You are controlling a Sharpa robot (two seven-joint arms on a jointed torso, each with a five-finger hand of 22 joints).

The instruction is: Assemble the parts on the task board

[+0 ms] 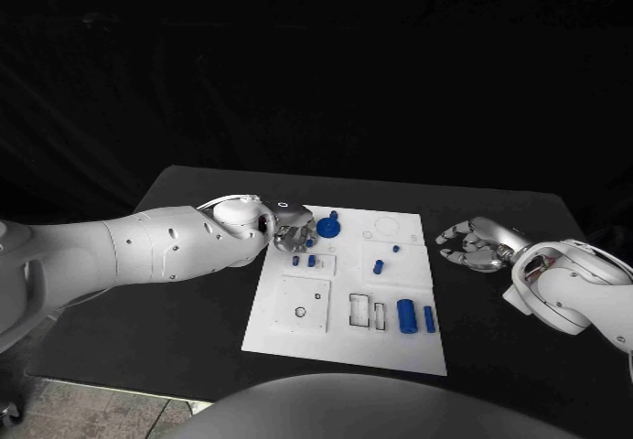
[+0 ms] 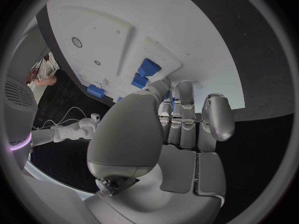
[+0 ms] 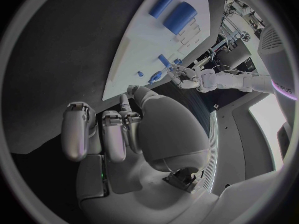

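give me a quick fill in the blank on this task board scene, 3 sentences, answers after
1. The task board is ____ in colour.
2. The hand over the board's far corner, beside the round blue part, is the ____ hand.
3. The right hand is above the black ____, off the board's edge.

Missing words: white; left; table
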